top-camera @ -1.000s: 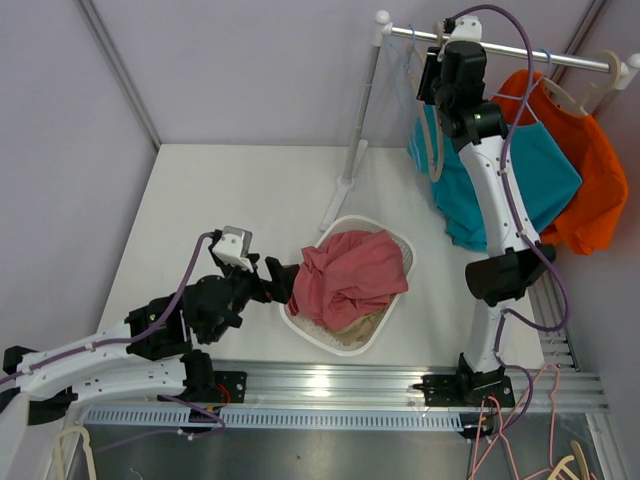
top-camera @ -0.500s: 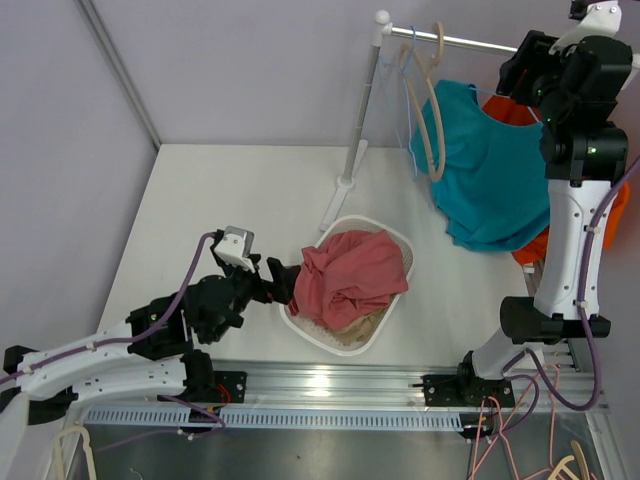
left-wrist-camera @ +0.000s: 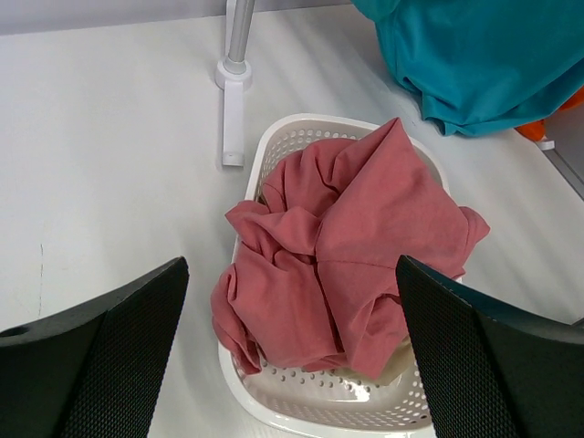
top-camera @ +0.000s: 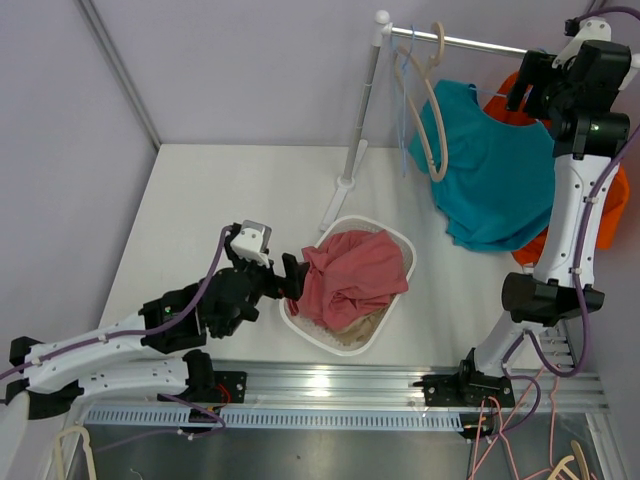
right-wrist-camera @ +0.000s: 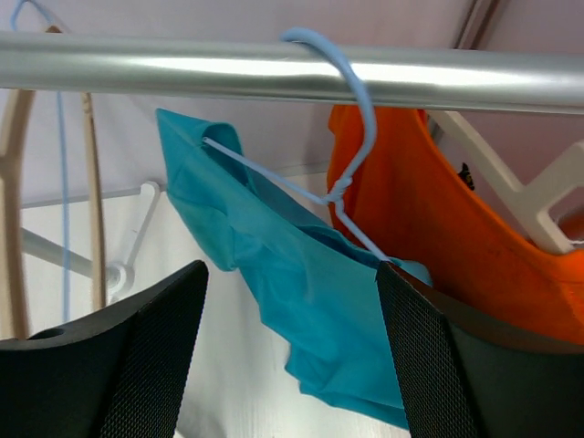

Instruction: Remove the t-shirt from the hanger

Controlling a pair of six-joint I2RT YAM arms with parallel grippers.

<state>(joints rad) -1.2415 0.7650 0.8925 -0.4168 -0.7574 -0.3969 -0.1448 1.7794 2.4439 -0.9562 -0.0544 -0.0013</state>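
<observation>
The rail (right-wrist-camera: 274, 73) is bare metal, polished and streaked with glare. The blue hanger (right-wrist-camera: 339, 193) hooked over it is thin wire with a smooth, faintly shiny coat — plastic, I think, though my view is soft here. The teal t-shirt (right-wrist-camera: 283, 274) is matt knit cloth, creased; the orange shirt (right-wrist-camera: 429, 210) looks equally dull. My right fingers (right-wrist-camera: 137, 356) and my left fingers (left-wrist-camera: 109, 365) are matt black with a fine pebbled grain. The basket (left-wrist-camera: 274, 141) is white perforated plastic with a slight sheen — the pink cloth (left-wrist-camera: 356, 246) in it is soft and matt. The table (left-wrist-camera: 109, 137) is smooth, matt white.
</observation>
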